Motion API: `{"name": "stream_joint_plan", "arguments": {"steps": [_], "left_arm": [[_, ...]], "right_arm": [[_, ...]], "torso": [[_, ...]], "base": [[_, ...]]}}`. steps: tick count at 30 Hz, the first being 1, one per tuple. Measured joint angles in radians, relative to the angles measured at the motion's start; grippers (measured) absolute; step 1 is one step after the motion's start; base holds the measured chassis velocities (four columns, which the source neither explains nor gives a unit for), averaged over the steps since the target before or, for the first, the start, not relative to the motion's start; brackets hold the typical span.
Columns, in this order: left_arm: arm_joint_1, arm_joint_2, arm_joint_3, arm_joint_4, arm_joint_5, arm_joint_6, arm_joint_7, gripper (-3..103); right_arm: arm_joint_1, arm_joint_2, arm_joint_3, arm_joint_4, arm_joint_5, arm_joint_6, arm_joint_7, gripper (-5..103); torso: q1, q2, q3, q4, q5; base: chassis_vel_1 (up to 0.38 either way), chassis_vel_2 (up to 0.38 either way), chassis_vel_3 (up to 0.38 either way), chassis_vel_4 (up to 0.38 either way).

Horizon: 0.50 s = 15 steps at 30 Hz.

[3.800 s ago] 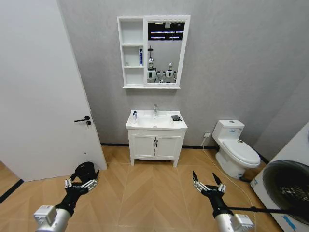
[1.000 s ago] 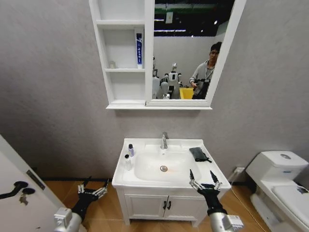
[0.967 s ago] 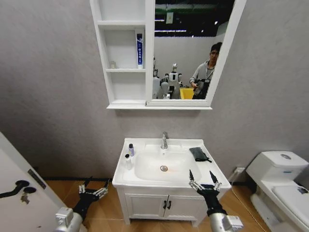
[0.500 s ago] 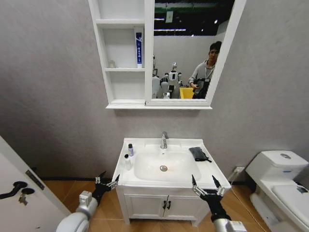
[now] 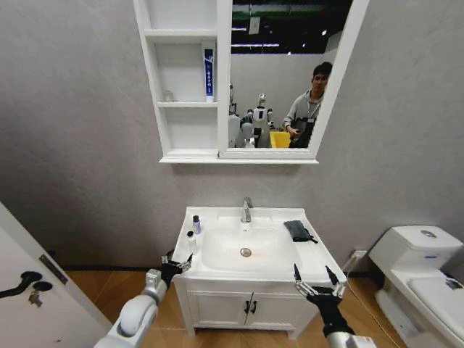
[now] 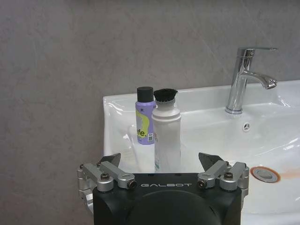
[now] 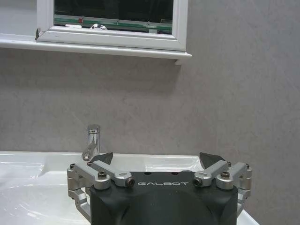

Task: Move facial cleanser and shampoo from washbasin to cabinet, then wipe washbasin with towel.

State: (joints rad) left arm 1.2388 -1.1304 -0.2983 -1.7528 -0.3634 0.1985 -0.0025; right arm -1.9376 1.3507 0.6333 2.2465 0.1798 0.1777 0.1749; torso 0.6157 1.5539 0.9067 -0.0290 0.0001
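Left pincer gapes at washbasin front-left edge; right pincer spread above front rim level.

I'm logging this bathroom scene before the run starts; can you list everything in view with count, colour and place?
washbasin: 1, white, on the floor vanity below the cabinet
tap: 1, chrome, rear rim of the washbasin
purple bottle: 1, black cap, washbasin's left rim
white bottle: 1, black cap, in front of the purple one
towel: 1, dark grey, washbasin's right rim
cabinet: 1, white, on the wall
blue-and-white tube: 1, upright on a cabinet shelf
toilet: 1, white, right of the vanity
left end effector: open, at the washbasin's left front corner
right end effector: open, before the right front edge
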Motion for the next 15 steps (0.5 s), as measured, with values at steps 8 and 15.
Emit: {"name": "stream_joint_plan", "arguments": {"steps": [8,15], "left_arm": [[-0.086,-0.027,0.059,0.074,-0.002,-0.002,-0.002,94],[-0.134,-0.058,0.079,0.144,0.002,-0.019,0.001,89]], "right_arm": [[-0.013,-0.001,0.012,0.000,0.011,0.000,0.009,100],[-0.027,0.000,0.016,0.010,0.013,-0.002,0.017,100]], "torso": [[0.000,0.000,0.000,0.0000,0.0000],[0.000,0.000,0.000,0.0000,-0.0001]], "base": [[0.000,0.000,0.000,0.000],[0.000,0.000,0.000,0.000]]}}
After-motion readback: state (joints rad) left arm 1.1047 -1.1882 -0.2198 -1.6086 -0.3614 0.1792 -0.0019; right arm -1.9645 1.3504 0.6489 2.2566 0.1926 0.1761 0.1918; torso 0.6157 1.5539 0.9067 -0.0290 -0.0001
